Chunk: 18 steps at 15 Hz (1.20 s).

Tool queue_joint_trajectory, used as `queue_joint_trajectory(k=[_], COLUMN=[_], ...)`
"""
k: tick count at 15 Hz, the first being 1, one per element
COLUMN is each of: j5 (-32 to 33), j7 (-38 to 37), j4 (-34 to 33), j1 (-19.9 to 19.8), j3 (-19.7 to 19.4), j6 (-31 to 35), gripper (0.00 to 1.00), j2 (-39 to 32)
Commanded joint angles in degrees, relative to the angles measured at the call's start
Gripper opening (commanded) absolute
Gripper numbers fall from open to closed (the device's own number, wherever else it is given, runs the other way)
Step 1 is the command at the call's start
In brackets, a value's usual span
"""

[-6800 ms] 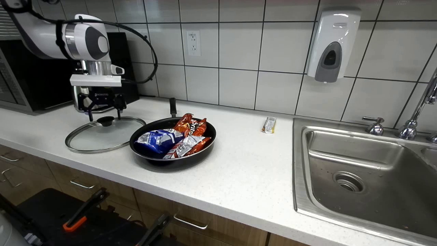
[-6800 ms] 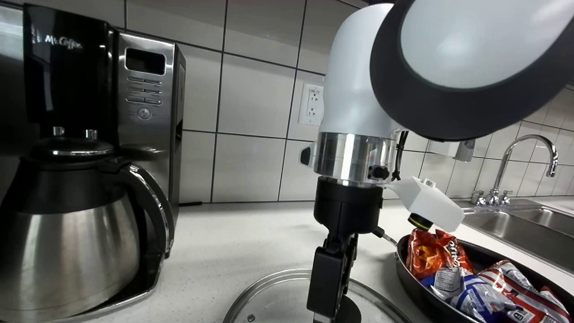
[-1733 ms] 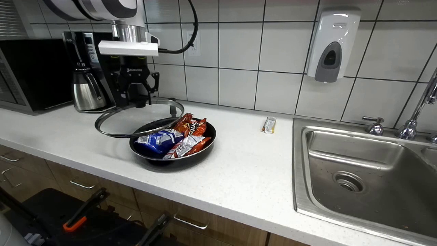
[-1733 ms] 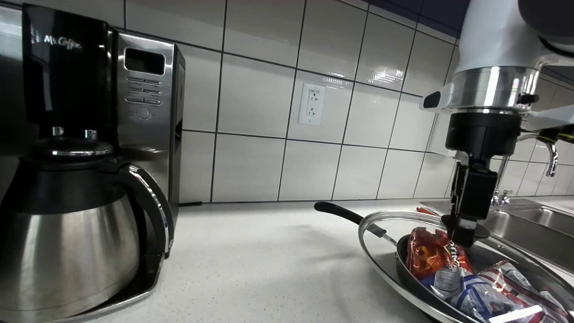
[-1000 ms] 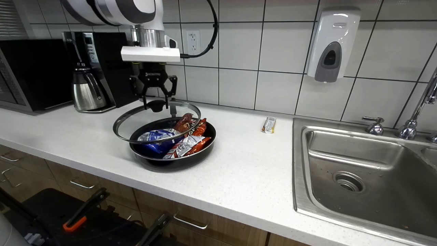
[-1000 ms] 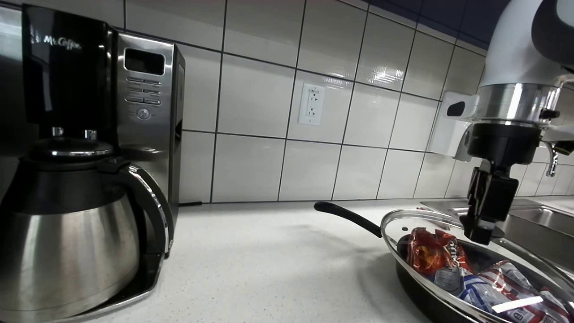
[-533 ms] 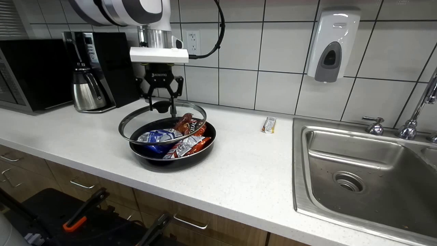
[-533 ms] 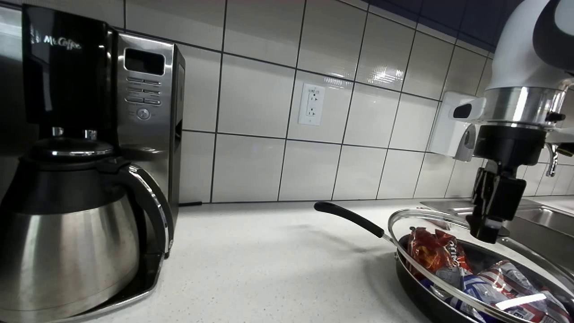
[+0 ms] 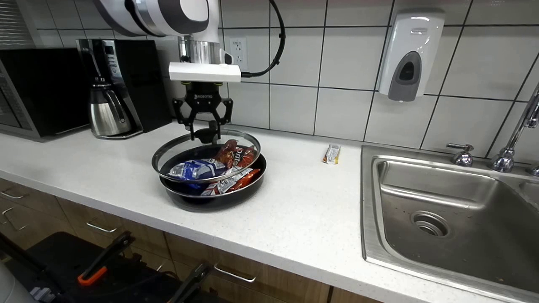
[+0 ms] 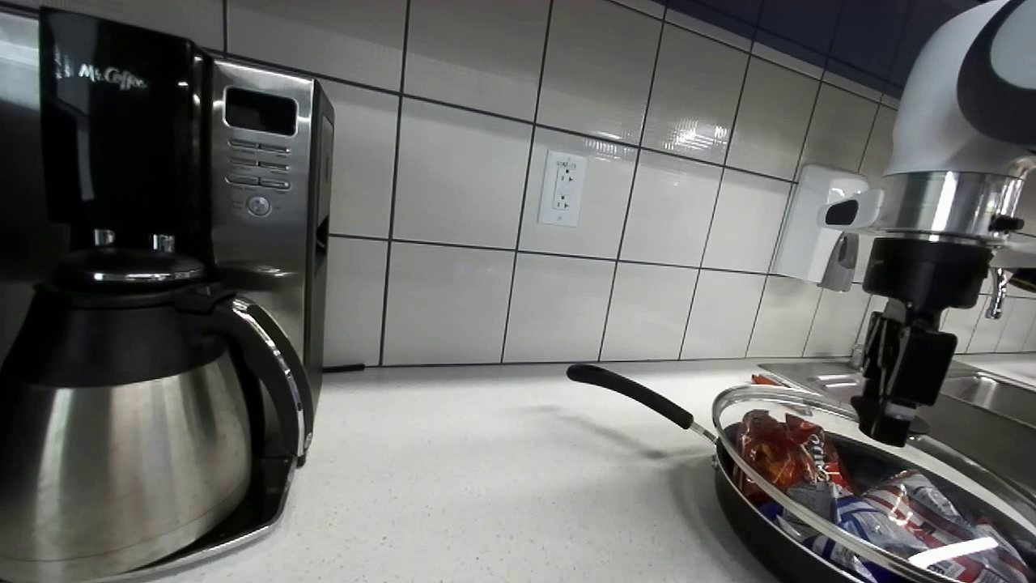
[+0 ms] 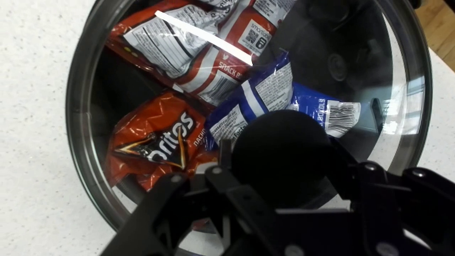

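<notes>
My gripper [image 9: 205, 134] is shut on the black knob [image 11: 280, 153] of a round glass lid. The lid [image 9: 154, 158] has a metal rim and hangs slightly tilted over a black frying pan [image 9: 210, 205]. Its rim sits a little left of the pan's rim; whether they touch is unclear. The pan holds a blue bag [image 9: 196, 169], an orange Doritos bag [image 11: 160, 142] and a red and silver bag [image 11: 213, 67], seen through the glass. The pan's handle [image 10: 631, 393] points toward the tiled wall. The lid also shows in the exterior view [image 10: 720, 413].
A coffee maker [image 10: 267, 194] with a steel carafe [image 10: 129, 461] and a black microwave [image 9: 46, 88] stand at the counter's left. A small wrapper [image 9: 332, 154] lies right of the pan. A steel sink [image 9: 370, 210] is further right, with a soap dispenser [image 9: 410, 54] on the wall.
The lid lay on the counter left of the pan; my gripper took its knob, lifted it and carried it right over the pan. In the last half second it moved slightly right and down.
</notes>
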State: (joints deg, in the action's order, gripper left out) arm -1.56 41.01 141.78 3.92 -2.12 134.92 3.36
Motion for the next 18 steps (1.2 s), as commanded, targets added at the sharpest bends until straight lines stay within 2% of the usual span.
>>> queue_joint_trajectory(k=[1,18], j5=[-0.96,-0.94], j7=[2.94,3.13], j4=[-2.49,-9.75], j1=[-1.25,-2.7], j3=[0.15,1.85], j6=[-0.94,-2.04], gripper=[0.39,0.39], j2=[-0.77,-9.31])
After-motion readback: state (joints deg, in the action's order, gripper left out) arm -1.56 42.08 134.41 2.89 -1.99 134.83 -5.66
